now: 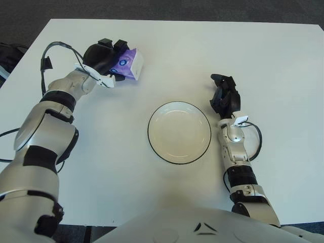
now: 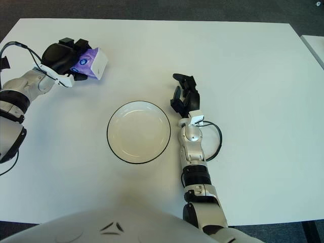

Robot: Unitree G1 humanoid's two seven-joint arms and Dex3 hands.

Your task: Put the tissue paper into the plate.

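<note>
The robot's left hand (image 1: 104, 59), black and three-fingered, is wrapped around a small purple-and-white pack of tissue paper (image 1: 127, 66) at the far left of the white table (image 1: 167, 45), its fingers curled over the pack's top and near side so that the purple printed face and one white end show beyond them. The pack looks tilted in the grasp, and whether it is clear of the tabletop or touching it cannot be told from either eye view. The round white plate with a thin dark rim (image 1: 179, 132) sits near the middle of the table, well apart from the pack and to its right and nearer the robot, and nothing lies in it. The right hand (image 1: 224, 96) shows just beside the plate on its right, fingers loosely parted and holding nothing. As a judgement, the grasp appears to be made and the task is in its early half: the pack has yet to be carried across to the plate, brought over the dish and released into it, so the transport and the placing both remain.
</note>
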